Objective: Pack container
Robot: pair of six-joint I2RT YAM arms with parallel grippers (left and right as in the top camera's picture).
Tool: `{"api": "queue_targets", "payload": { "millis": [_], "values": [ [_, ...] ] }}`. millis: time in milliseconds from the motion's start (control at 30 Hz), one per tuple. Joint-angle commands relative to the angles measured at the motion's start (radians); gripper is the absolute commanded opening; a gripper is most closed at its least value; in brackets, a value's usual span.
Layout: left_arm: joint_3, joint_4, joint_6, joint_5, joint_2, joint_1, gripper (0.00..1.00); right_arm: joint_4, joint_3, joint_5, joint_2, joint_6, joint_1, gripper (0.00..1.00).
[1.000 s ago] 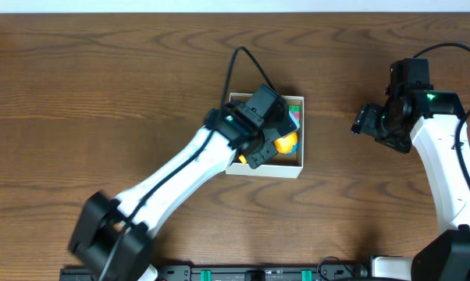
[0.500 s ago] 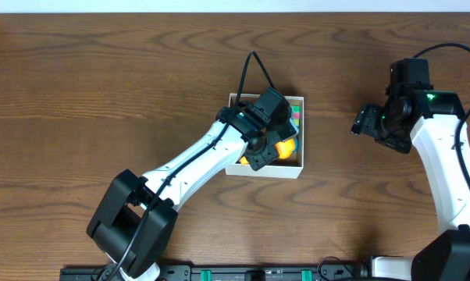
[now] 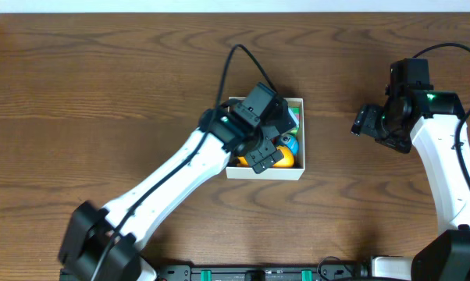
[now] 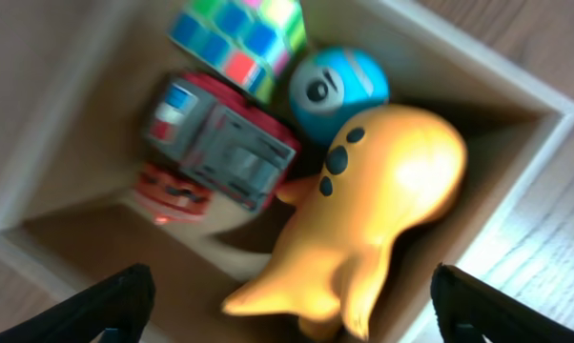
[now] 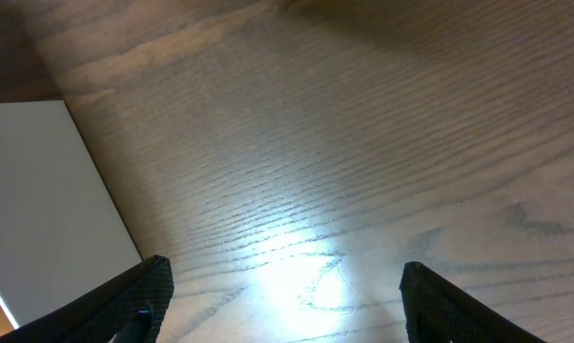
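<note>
The container, a shallow white-walled box with a brown inside, sits mid-table. In it lie a yellow spotted toy, a blue ball, a colourful cube and a red-and-grey toy vehicle. My left gripper hovers over the box, open. In the left wrist view its fingers stand wide on either side of the yellow toy without touching it. My right gripper hangs open over bare wood to the right of the box, holding nothing.
The container's white outer wall shows at the left edge of the right wrist view, with brown wooden tabletop beneath the right gripper. A black cable loops from the left arm behind the box.
My left gripper has gone from shut to open, and the yellow toy now lies loose in the container. The left arm has shifted slightly. The right arm has not moved.
</note>
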Motion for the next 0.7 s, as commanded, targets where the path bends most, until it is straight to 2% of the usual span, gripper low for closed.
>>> {"api": "queue_targets", "payload": {
  "millis": [0,133,233,300,400,533,667],
  "values": [
    [0.009,-0.006,0.002,-0.011,-0.068,0.0,1.0,0.0,-0.002,-0.006,-0.002,-0.016,-0.002,0.8],
    [0.009,-0.007,-0.066,-0.056,-0.097,0.008,0.98,0.0,-0.002,-0.006,-0.002,-0.016,-0.001,0.8],
    [0.009,-0.01,-0.192,-0.179,-0.122,0.04,0.98,0.011,-0.002,-0.006,-0.002,-0.042,-0.001,0.79],
    [0.009,-0.01,-0.28,-0.257,-0.152,0.079,0.98,0.042,-0.002,-0.003,-0.002,-0.114,0.0,0.8],
    [0.009,-0.01,-0.369,-0.279,-0.216,0.183,0.98,0.108,-0.002,0.02,-0.002,-0.15,0.018,0.84],
    [0.009,-0.01,-0.417,-0.277,-0.274,0.338,0.98,0.224,-0.002,0.039,-0.002,-0.186,0.08,0.87],
    [0.009,-0.01,-0.446,-0.266,-0.288,0.501,0.98,0.374,-0.003,0.138,0.0,-0.192,0.175,0.93]
  ]
}}
